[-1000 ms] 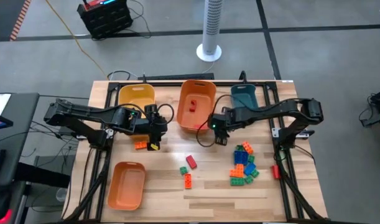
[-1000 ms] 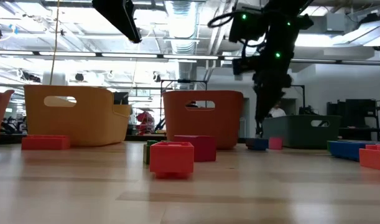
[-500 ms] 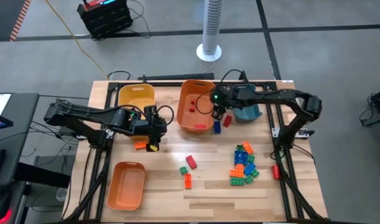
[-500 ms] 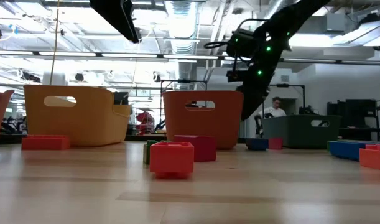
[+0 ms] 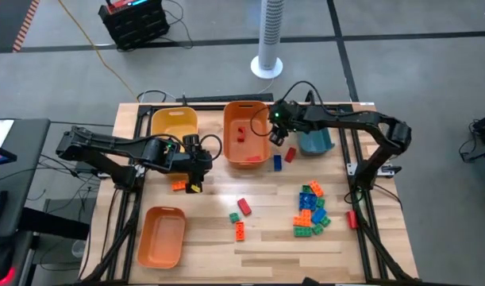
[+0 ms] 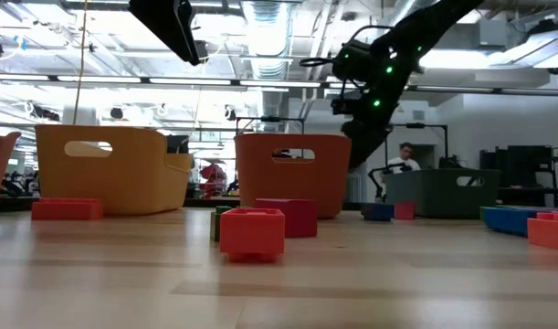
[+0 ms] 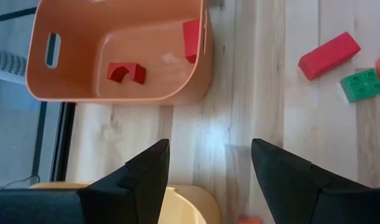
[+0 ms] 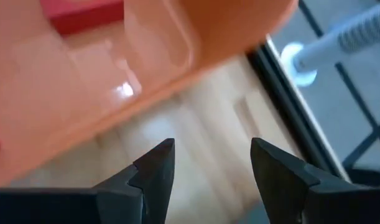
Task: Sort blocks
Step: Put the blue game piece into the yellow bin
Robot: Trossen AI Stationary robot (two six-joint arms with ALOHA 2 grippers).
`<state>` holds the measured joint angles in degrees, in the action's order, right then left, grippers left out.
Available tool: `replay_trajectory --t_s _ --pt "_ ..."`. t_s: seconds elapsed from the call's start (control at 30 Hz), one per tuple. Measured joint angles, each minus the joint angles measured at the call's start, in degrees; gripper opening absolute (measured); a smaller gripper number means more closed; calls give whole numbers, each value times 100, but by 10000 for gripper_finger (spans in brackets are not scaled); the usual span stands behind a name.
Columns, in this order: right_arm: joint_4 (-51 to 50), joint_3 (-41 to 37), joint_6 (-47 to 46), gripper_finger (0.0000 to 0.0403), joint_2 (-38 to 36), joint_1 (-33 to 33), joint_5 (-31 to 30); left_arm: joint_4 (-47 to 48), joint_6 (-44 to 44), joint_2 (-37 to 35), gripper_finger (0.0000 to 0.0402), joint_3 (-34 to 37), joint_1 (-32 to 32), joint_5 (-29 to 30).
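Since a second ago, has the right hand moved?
Yes. The right hand swung from the table near the block pile toward the far edge, beside the teal bin.

Wood table [image 5: 202,238] w/ black frame rails. On it: yellow bin [image 5: 174,123] far left, orange bin [image 5: 246,135] far mid, teal bin [image 5: 313,135] far right, 2nd orange bin [image 5: 161,236] near left. Loose blocks [image 5: 311,210] heaped at right; red block [image 5: 244,206] + a few others mid; orange one [image 5: 178,186] left
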<state>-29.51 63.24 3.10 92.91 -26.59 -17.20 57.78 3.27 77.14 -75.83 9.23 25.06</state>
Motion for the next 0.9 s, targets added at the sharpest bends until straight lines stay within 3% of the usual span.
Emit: replay_trajectory --t_s 0.3,0.53,0.67,0.9 --pt "-363 -941 -671 223 -618 1325 42 91 244 -1 221 -1 62 0" --pt "1035 -2020 -1108 223 -1016 2156 -250 81 380 0 221 -1 224 0" --pt "1527 -2309 -1079 223 -1011 2399 -802 81 457 -2 221 -1 281 0" --pt "1674 -2446 -1162 223 -773 2426 -823 83 433 -1 221 1 338 0"
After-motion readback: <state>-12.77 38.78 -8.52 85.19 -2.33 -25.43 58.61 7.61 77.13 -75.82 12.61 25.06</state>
